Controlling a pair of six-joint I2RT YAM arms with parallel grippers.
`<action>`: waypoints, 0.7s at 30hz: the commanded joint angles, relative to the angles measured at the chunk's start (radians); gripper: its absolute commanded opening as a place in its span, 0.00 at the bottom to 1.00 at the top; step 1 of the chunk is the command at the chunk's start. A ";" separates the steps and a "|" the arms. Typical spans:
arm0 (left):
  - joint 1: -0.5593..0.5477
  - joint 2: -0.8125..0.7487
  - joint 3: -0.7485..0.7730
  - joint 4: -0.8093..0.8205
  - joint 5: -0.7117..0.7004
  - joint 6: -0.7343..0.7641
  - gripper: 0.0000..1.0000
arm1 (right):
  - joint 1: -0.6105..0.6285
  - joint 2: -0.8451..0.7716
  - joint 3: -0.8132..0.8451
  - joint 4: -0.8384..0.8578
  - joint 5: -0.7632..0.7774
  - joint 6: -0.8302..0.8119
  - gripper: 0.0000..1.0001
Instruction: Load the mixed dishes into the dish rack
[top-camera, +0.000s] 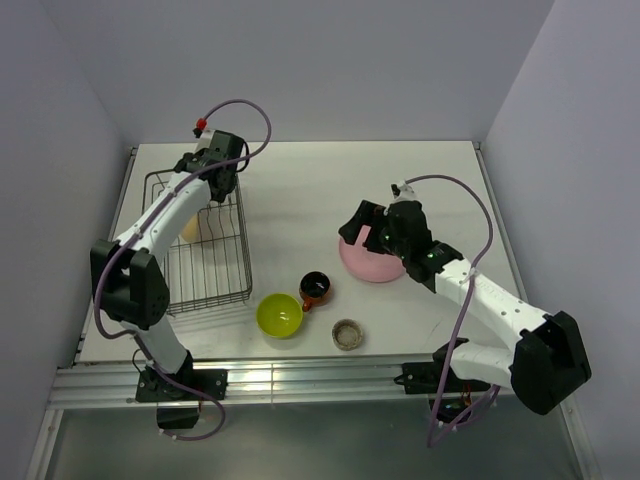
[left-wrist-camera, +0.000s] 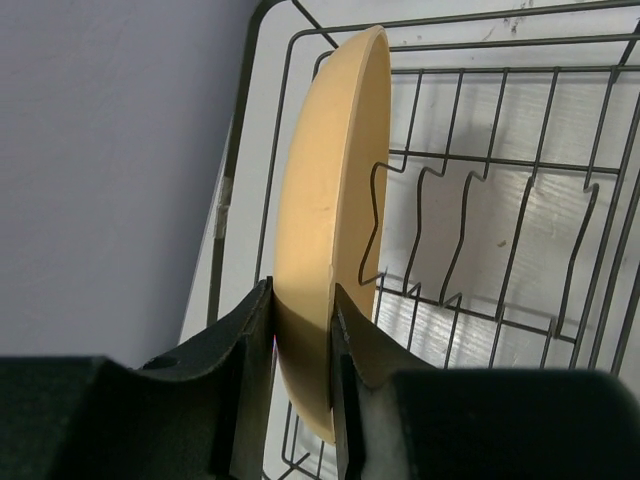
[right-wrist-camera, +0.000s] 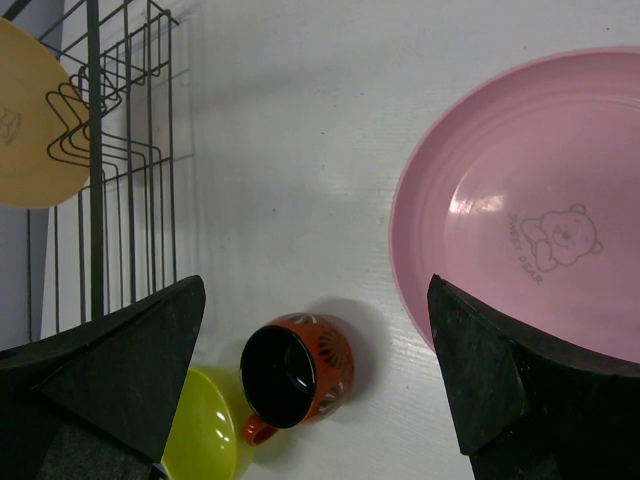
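The yellow-orange plate (left-wrist-camera: 335, 170) stands on edge at the left end of the black wire dish rack (left-wrist-camera: 480, 165), beside its upright prongs. My left gripper (left-wrist-camera: 303, 330) is shut on the plate's near rim. From above, that gripper (top-camera: 208, 192) hangs over the rack (top-camera: 244, 245), with the plate (top-camera: 190, 228) below it. My right gripper (right-wrist-camera: 316, 290) is open and empty above the table, over the left edge of the pink plate (right-wrist-camera: 530, 200). The red-orange mug (right-wrist-camera: 300, 375) and the lime-green bowl (right-wrist-camera: 205, 430) sit below it. The grey-beige cup (top-camera: 348, 334) stands near the front edge.
The pink plate (top-camera: 365, 262) lies flat right of centre, partly under the right gripper (top-camera: 372, 232). The mug (top-camera: 316, 289) and the bowl (top-camera: 279, 314) sit close together just right of the rack's near corner. Walls close in the table on three sides.
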 joint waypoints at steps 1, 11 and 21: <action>-0.033 -0.100 0.060 0.002 0.011 -0.063 0.00 | -0.007 0.017 0.068 0.024 -0.035 -0.005 1.00; -0.056 -0.204 0.135 -0.088 0.002 -0.060 0.00 | -0.005 0.044 0.139 -0.015 -0.070 0.001 1.00; -0.056 -0.400 0.080 -0.078 0.181 -0.097 0.00 | 0.047 0.069 0.203 -0.038 -0.127 0.006 0.99</action>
